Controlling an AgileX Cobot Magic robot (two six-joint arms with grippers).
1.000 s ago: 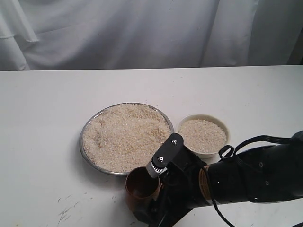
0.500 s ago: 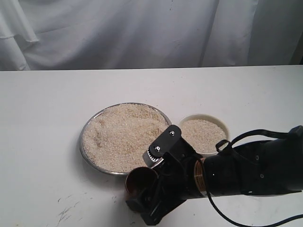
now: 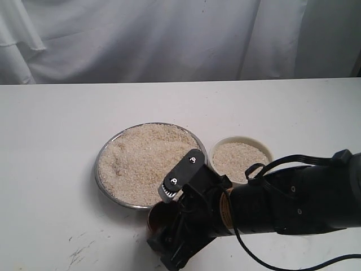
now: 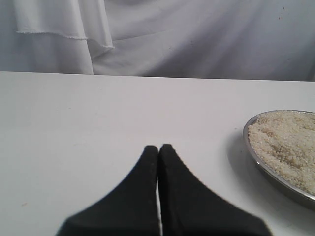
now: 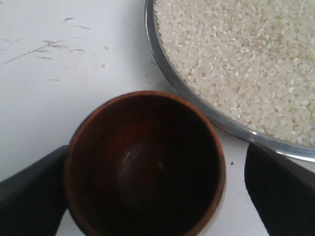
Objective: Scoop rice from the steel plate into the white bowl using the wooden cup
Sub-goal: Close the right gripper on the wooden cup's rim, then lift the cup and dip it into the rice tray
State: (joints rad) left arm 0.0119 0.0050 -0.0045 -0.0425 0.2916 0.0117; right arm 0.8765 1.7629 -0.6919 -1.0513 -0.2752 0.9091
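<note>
The steel plate (image 3: 97,169) sits mid-table, heaped with rice (image 3: 141,161). To its right stands the white bowl (image 3: 240,139), also holding rice (image 3: 237,158). The wooden cup (image 5: 145,162) stands upright and empty just in front of the plate's rim (image 5: 197,101). My right gripper (image 5: 155,184) is open around the cup: one finger (image 5: 29,196) is against its side, the other finger (image 5: 280,187) stands apart from it. In the exterior view the right arm hides most of the cup (image 3: 157,217). My left gripper (image 4: 158,147) is shut on nothing, to the side of the plate (image 4: 248,145).
White cloth hangs behind the table's far edge (image 3: 180,82). Dark scuff marks (image 3: 79,251) lie on the tabletop left of the cup. The black right arm (image 3: 282,203) stretches across the front right, just in front of the bowl.
The right arm has moved left and slightly up over the cup, which now shows less in the exterior view. Plate and bowl have not moved.
</note>
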